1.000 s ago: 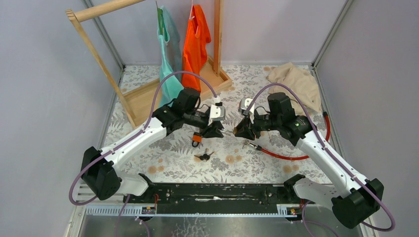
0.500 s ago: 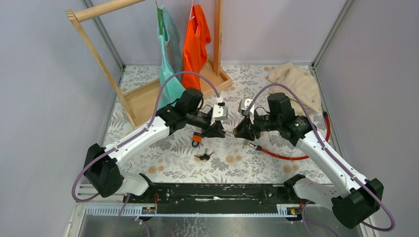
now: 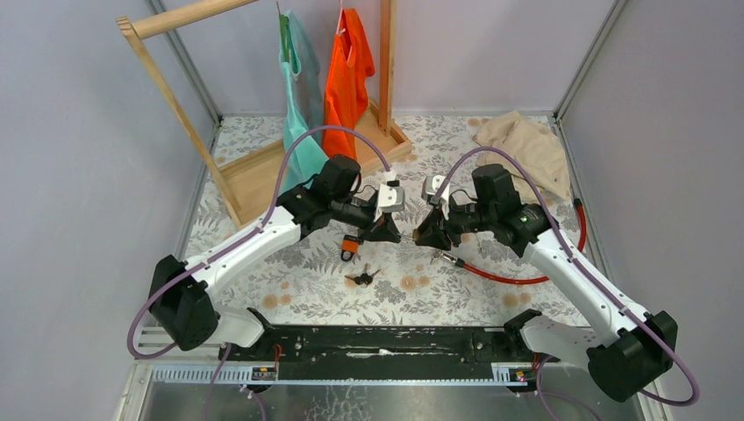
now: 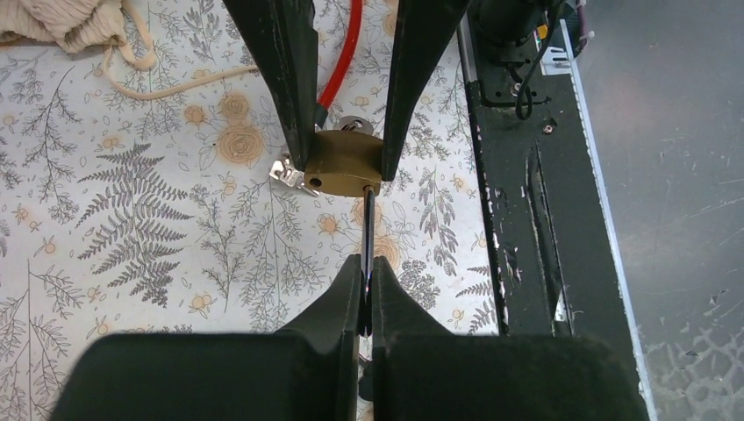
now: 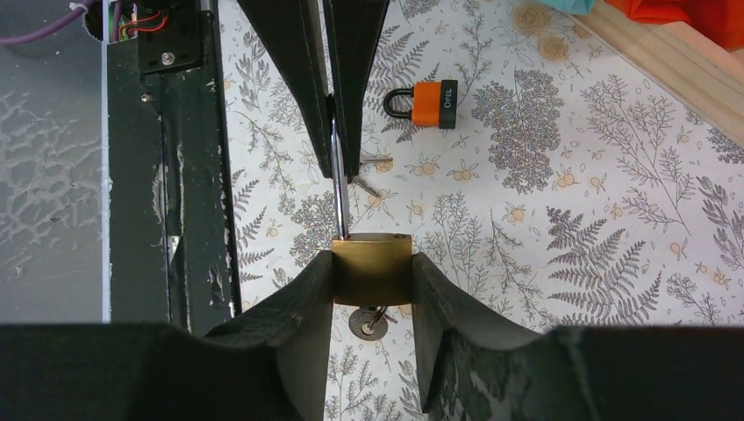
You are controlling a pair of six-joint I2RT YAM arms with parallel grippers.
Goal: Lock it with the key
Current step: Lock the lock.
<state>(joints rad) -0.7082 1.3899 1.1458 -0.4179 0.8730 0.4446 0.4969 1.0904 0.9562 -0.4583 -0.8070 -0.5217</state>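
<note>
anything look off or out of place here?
Nothing damaged or spilled. One oddity: a beige garment lies crumpled in the table's far right corner while two shirts hang on the rack. The shackle in the left tool meets the brass padlock's body near one edge, not its middle; could be normal.

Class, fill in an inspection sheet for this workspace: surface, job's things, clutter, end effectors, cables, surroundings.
Surface: fern-print table cover, lying flat.
Job's things: brass padlock held off the table; key in the padlock's base, depth cannot be told.
Clutter: orange padlock, black key bunch and beige cloth, all on the table.
End effectors: left end effector shut on the padlock's shackle; right end effector clamps the brass padlock's sides.
Cables: purple cables loop over both arms; red cable lies on the table.
Surroundings: wooden rack with teal garment and orange garment; grey walls.
</note>
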